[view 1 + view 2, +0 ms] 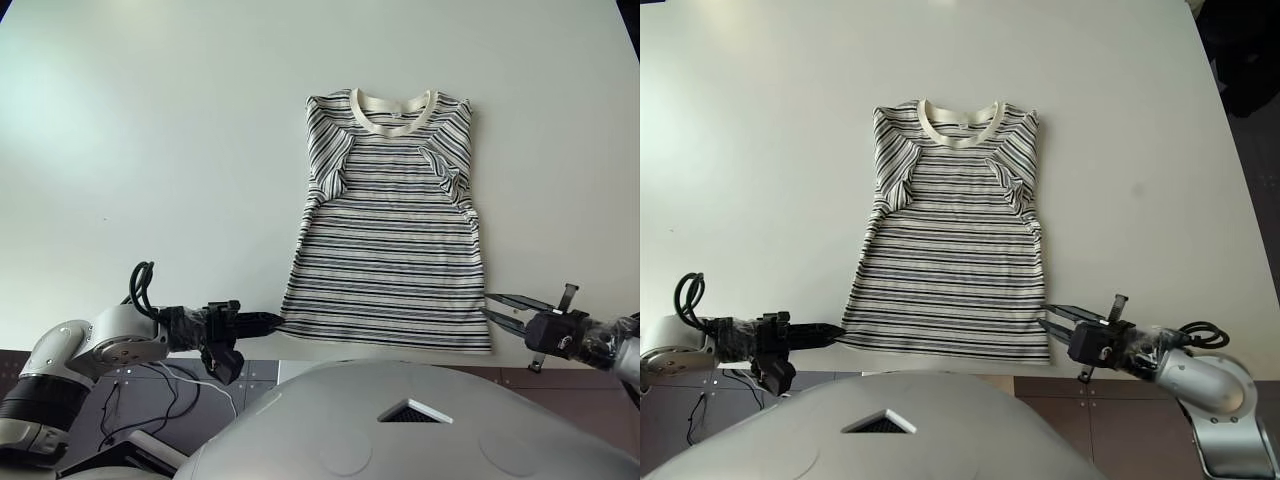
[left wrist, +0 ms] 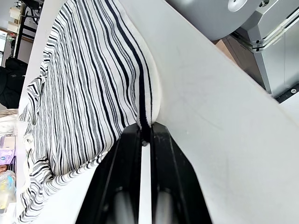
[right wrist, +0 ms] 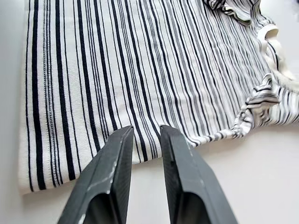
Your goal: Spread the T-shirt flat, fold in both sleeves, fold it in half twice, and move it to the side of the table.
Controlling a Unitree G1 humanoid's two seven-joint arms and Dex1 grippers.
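Observation:
The striped T-shirt (image 1: 390, 240) lies flat on the white table (image 1: 150, 150), collar at the far end, both sleeves folded in over the chest. My left gripper (image 1: 275, 321) sits at the near left hem corner, by the table's front edge. In the left wrist view it (image 2: 145, 135) is shut on that corner of the T-shirt (image 2: 88, 84). My right gripper (image 1: 487, 305) is at the right side edge, a little up from the near hem corner. Its fingers (image 3: 119, 158) stand slightly apart, open, over the side edge of the cloth (image 3: 140, 60).
The table's front edge runs just below the hem, close to both grippers. Wide bare tabletop lies to the left (image 1: 740, 150) and right (image 1: 1140, 180) of the shirt. Cables (image 1: 150, 385) hang below the edge at the left.

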